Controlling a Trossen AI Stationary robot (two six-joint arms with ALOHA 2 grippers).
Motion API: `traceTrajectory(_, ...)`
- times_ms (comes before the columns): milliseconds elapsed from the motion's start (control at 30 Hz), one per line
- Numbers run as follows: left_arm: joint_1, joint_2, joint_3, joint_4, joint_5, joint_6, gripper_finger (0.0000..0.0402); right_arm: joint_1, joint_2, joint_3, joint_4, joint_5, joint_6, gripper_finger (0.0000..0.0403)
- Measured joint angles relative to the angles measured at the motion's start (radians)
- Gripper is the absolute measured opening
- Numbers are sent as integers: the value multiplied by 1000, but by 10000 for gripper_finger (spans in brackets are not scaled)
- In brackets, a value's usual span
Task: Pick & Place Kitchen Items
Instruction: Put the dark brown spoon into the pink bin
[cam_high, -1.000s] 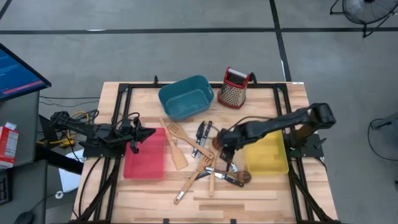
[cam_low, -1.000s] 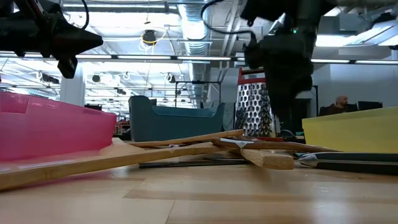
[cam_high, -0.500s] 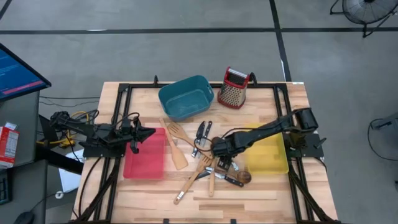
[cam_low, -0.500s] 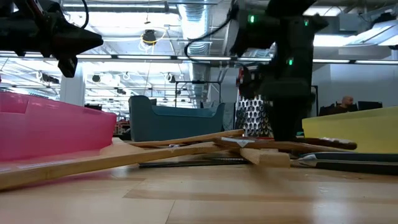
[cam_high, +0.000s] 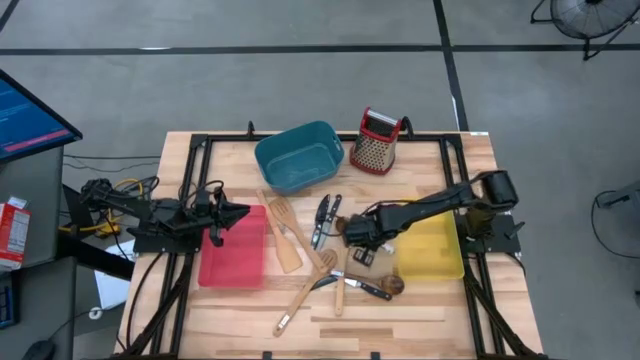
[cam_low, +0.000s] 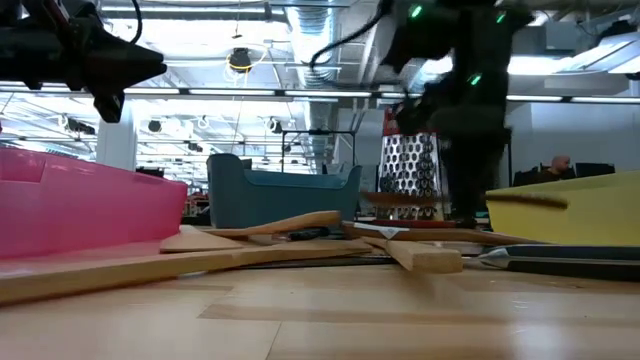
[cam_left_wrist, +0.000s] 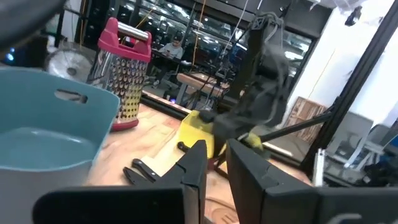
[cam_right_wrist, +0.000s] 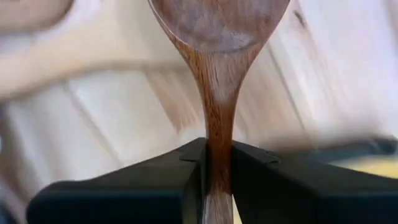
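My right gripper hangs over the pile of kitchen items at the table's middle, shut on a dark wooden spoon. In the low view the spoon floats level above the pile. Pale wooden spatulas and forks, black-handled knives and a second dark spoon lie crossed on the table. My left gripper waits level over the red bin's left rim. Its fingers stand a narrow gap apart with nothing between them. My right gripper pinches the dark spoon's handle between its two fingers, just behind the bowl. The fingers come from above, pointing down, and lie across the handle. The spoon is lifted clear of the pile and level, its free end in front of the yellow bin.
A red bin stands at the left, a yellow bin at the right under my right arm and a teal bin at the back. A red-topped grater stands beside the teal bin. Bare wood lies along the near edge.
My right gripper has gone down onto the pile, shut on the dark spoon's handle and come up a little, lifting the spoon off the other utensils. The pale wooden pieces under it have shifted slightly.
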Motion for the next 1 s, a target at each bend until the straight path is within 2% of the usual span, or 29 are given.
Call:
traceTrajectory(133, 0, 0, 0, 21, -72, 35, 40, 29, -156, -1, -17, 113, 51, 46)
traceTrajectory(267, 0, 0, 0, 68, -116, 34, 40, 32, -314, 0, 129, 231, 60, 46)
traceTrajectory(367, 0, 0, 0, 128, -116, 34, 45, 34, -403, 2, 304, 310, -46, 46)
traceTrajectory(467, 0, 5, 0, 206, -121, 34, 56, 34, -447, 2, 511, 324, -216, 46)
traceTrajectory(533, 0, 14, 0, 276, -119, 34, 64, 22, -461, 2, 633, 285, -300, 46)
traceTrajectory(600, 0, 27, 0, 351, -101, 34, 73, 2, -461, 2, 738, 196, -363, 46)
traceTrajectory(733, 2, 88, 0, 507, -17, 104, 96, -28, -418, 2, 923, 65, -464, 46)
traceTrajectory(833, 2, 179, 38, 587, -6, 138, 126, -45, -371, 2, 1052, -29, -487, 46)
traceTrajectory(933, 4, 305, 123, 594, -3, 151, 161, -65, -322, 1, 1179, -148, -486, 46)
traceTrajectory(1000, 12, 408, 190, 593, -1, 190, 183, -75, -290, 2, 1257, -186, -479, 46)
